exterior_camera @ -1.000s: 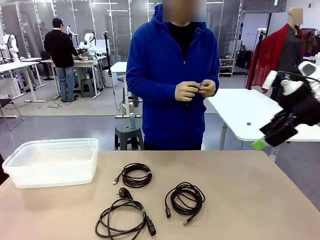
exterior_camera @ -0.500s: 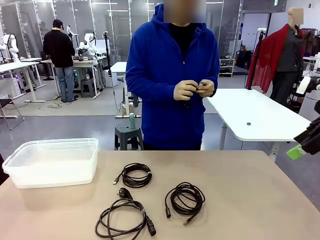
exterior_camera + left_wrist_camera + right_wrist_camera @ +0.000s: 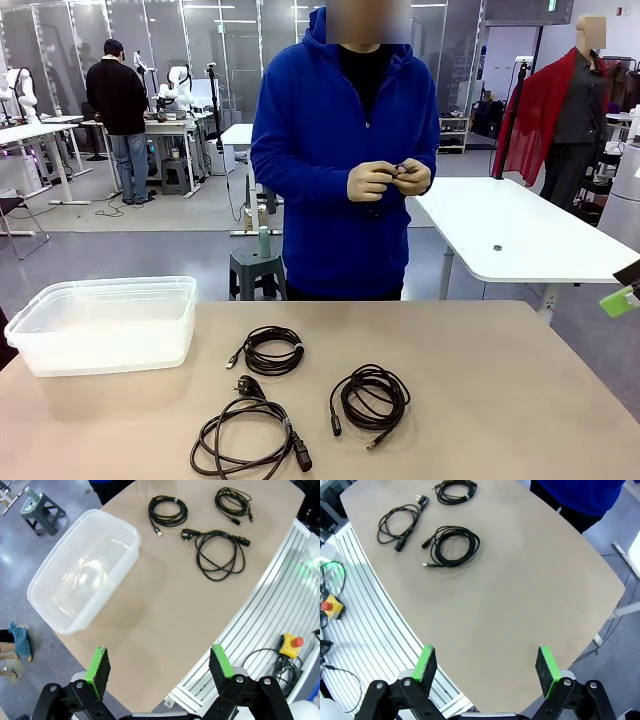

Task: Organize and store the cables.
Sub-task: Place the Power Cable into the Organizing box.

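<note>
Left pincer [image 3: 159, 655]: jaws spread wide, nothing between the pads, high above the table's left end. Right pincer [image 3: 485, 652]: also spread and empty, high off the table's right edge. One of its green pads [image 3: 620, 300] shows past that edge in the front view. Neither pincer touches a cable.

Cables: three black ones lie on the table [image 3: 500, 400], in its middle stretch toward the robot's edge.
- Small coil [image 3: 272, 351]: nearest the table's centre, wound tight, plug end pointing left.
- Power cord [image 3: 245, 447]: the thickest, right at the robot's edge, in loose loops, its plug just beside the small coil.
- Third coil [image 3: 372, 395]: right of the other two, near them but apart.

Box [image 3: 100, 345]: clear plastic, no lid on it, by the table's far-left corner. It is empty and stands apart from the cables.

Person's hands [image 3: 372, 182]: at chest height beyond the table's far edge, held together around something small and dark. It is too small to tell whether it is a cable.

Progress (judgement): storage not begun. Nothing is in the box, so all three cables have yet to go in. The two coils look ready to move as they lie. The power cord's slack loops may want gathering first. The item in the person's hands may add a fourth.
</note>
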`<state>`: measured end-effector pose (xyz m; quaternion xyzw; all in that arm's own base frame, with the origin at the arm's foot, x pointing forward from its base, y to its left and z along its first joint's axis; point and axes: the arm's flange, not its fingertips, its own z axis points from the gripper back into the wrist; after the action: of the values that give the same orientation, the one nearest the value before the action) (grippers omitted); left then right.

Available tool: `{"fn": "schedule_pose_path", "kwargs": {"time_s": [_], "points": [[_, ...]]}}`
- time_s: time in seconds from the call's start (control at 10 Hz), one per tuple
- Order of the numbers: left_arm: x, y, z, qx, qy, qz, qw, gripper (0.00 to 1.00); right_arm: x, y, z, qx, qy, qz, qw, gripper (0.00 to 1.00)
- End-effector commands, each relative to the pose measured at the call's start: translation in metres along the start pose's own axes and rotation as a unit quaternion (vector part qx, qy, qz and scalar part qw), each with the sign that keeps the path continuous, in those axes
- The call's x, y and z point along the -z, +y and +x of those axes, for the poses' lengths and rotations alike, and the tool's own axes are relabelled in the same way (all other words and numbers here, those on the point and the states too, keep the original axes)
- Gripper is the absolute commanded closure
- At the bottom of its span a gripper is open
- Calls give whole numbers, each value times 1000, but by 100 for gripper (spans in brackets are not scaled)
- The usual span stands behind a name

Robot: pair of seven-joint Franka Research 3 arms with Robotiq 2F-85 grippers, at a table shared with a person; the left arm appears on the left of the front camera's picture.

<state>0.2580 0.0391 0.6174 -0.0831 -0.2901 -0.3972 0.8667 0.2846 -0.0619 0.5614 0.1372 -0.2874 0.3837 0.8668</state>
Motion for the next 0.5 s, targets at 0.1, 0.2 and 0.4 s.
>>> {"fn": "schedule_pose_path", "kwargs": {"time_s": [0.1,0.2,0.4], "points": [[0,0,0,0,0,0,1000,0,5,2,-16,-14,0,8,1000,0],[0,0,0,0,0,0,1000,0,1,5,-21,-12,0,10,1000,0],[0,0,0,0,0,0,1000,0,-3,7,-35,5,-10,7,1000,0]]}}
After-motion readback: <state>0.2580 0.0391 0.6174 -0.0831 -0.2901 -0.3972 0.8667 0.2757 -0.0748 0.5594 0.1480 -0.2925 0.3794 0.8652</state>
